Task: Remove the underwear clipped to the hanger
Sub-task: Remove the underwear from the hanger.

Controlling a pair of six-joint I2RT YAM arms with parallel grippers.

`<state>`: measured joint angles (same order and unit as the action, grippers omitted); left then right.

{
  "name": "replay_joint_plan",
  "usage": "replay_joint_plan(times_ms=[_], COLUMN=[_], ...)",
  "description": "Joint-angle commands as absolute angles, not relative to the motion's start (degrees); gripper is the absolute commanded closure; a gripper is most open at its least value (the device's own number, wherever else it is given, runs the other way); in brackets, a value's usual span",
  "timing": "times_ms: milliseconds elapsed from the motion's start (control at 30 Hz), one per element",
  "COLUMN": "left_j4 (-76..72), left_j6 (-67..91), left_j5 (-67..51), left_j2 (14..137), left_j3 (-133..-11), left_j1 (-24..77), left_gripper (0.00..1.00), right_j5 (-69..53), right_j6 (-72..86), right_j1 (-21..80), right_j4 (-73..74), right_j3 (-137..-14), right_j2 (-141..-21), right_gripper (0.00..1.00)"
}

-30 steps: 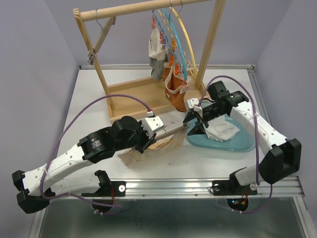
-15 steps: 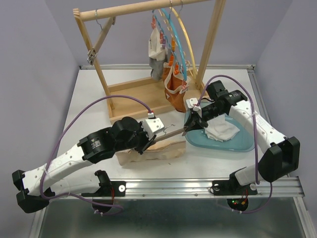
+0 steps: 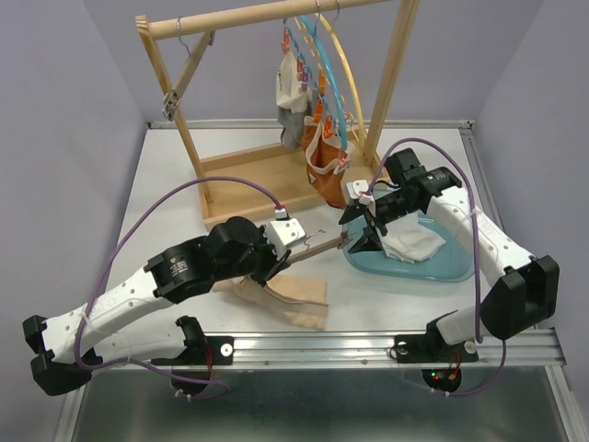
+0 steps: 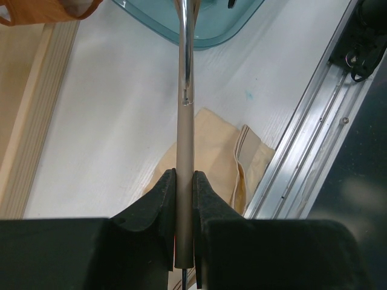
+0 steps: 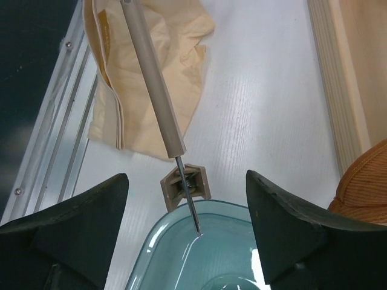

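Beige underwear [image 3: 299, 293] hanging by one end from hanger, left of blue tub [image 3: 451, 267]; left jaws clamped on grey hanger rod [image 4: 184, 139]; right jaws wide apart, empty, over tub rim.

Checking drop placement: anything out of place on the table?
No: the beige underwear still hangs by one end from the hanger, outside the blue tub where the white underwear sits. It is under the hanger bar held by the left gripper.
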<state>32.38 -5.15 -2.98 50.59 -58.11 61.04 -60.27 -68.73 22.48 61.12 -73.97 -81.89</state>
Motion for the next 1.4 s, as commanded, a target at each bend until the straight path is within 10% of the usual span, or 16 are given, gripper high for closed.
replay_joint_plan(times_ms=[0, 800, 1033, 1367], left_j4=[27.9, 22.7, 21.6, 17.8], left_j6=[-5.9, -5.5, -4.7, -3.3], left_j5=[-4.6, -6.3, -6.9, -7.5], left_j2=[50.5, 53.6, 52.8, 51.9], left_j3=[-58.9, -60.4, -59.9, -57.8], left_j1=[61.3, 61.7, 61.7, 61.7], left_gripper=[1.00, 1.00, 1.00, 1.00], right_j5=[-63.5, -65.0, -63.9, -62.2], right_j6=[-67.2, -60.5, -59.2, -59.9], right_j1=[22.7, 31.0, 31.9, 32.1], right_j4=[60.9, 56.8, 54.9, 54.7], right_j3=[-78.9, -75.9, -75.1, -74.5], right_j2=[-79.0, -82.5, -83.0, -81.1], right_gripper=[0.16, 0.27, 0.40, 0.89])
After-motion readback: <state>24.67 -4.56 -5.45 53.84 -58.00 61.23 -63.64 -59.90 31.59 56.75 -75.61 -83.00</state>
